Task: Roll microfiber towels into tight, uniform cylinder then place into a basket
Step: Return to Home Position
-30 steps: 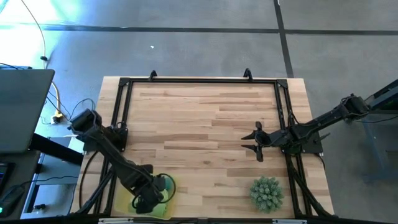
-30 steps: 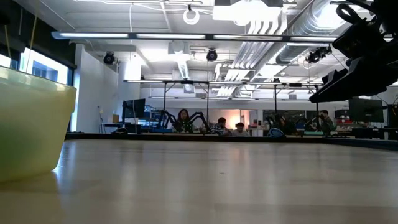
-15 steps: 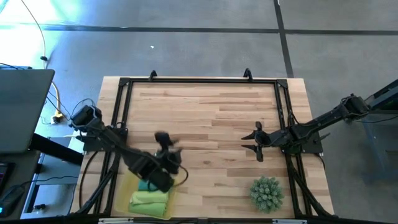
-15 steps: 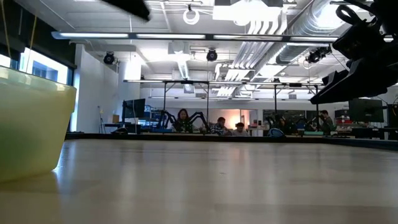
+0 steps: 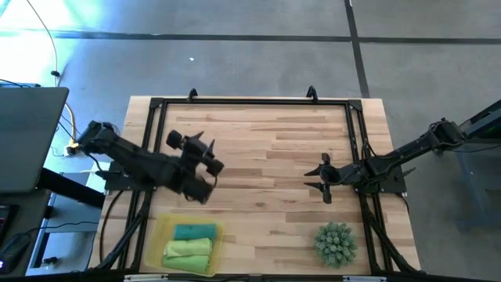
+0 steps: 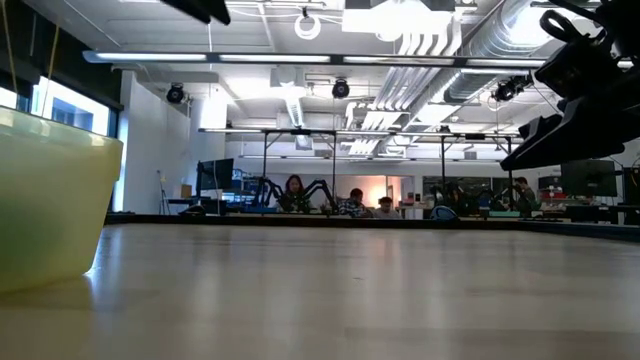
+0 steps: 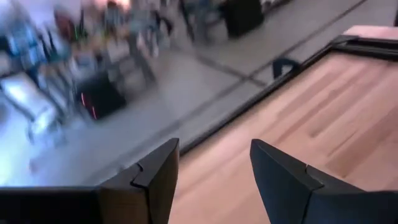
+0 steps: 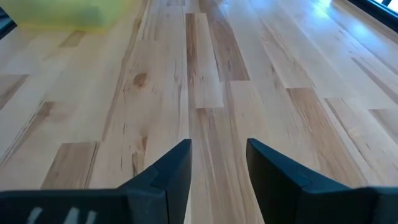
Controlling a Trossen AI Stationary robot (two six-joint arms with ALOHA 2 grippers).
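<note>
The basket (image 5: 160, 235), a shallow translucent yellow tray, sits at the table's near left. A blue rolled towel (image 5: 194, 232) and two green rolled towels (image 5: 188, 249) lie side by side in it. My left gripper (image 5: 193, 146) hovers above the table's left part, beyond the basket, open and empty; the left wrist view shows nothing held between its fingers (image 7: 158, 171). My right gripper (image 5: 315, 178) waits open over the table's right part, holding nothing. In the low view the basket's wall (image 6: 50, 200) fills the left edge.
A shaggy green bundle (image 5: 337, 243) lies on the table at the near right. A black metal frame (image 5: 250, 102) runs around the wooden tabletop. Bare wood lies across the table's middle and far part. People sit at desks far behind the table (image 6: 295, 190).
My left gripper has risen out of the basket and swung toward the table's far edge, tipping from pointing down to nearly level and rolling about its own axis. The three rolled towels stay lying in the basket.
</note>
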